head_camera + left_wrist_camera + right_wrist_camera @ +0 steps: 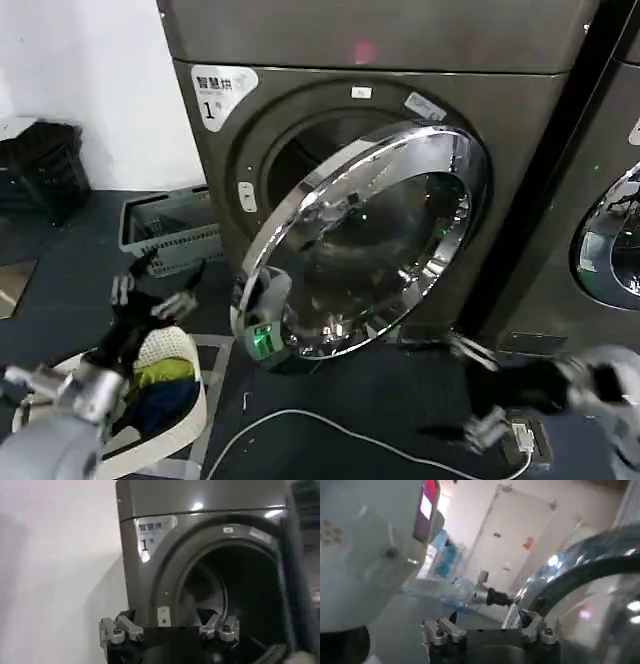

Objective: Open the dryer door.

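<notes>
The dryer (520,130) is a dark grey-brown machine with a white label marked "1" (222,92). Its dryer door (370,240), chrome-rimmed with dark glass, stands partly swung out, and the dark drum opening (310,140) shows behind it. My left gripper (155,288) hangs open low to the left of the door, apart from it. The left wrist view looks into the drum opening (235,590) past my open left gripper (170,625). My right gripper (468,390) is open below the door's right side. In the right wrist view the door's chrome rim (580,565) curves just beyond my open right gripper (490,625).
A grey laundry basket (165,230) stands on the floor left of the dryer, and a white basket of clothes (165,380) sits under my left arm. A black crate (40,165) is at the far left. A white cable (330,425) crosses the floor. A neighbouring machine (610,230) stands at the right.
</notes>
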### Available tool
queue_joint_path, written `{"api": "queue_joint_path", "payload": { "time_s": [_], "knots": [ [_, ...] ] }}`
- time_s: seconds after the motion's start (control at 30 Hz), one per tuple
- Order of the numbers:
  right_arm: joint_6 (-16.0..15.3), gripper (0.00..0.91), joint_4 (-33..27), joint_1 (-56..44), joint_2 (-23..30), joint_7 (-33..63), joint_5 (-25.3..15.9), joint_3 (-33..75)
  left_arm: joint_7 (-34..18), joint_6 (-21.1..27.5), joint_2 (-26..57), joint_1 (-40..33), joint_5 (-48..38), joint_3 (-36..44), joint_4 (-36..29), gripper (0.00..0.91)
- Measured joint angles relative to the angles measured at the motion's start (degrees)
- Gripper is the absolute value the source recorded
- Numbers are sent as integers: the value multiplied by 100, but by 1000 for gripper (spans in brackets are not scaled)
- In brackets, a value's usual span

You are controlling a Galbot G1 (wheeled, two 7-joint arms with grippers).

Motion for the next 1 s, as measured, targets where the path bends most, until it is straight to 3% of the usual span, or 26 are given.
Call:
{"api": "queue_joint_path", "payload": {
  "time_s": [0.23, 0.43, 0.5, 0.73, 1.0],
  "knots": [
    [944, 907, 150, -1440, 1371, 524, 464, 1955, 413, -386, 652, -883, -35, 752, 893, 907],
    [1933, 907, -102, -1875, 2366, 1892, 73, 3198, 696, -522, 903, -1675, -84, 1653, 1453, 907],
    [2042, 907, -255, -1874, 2623, 2498, -45, 3594, 776, -584, 928, -1965, -78, 1991, 1628, 907],
    [1723, 907, -957, -1620, 3097, 4713, -705, 4915, 948, -769, 925, -2861, 127, 3002, 2099, 907],
    [710, 907, -1560, -1543, 3123, 7148, -1807, 5899, 975, -832, 865, -3637, 139, 4049, 2148, 907]
  ]
}}
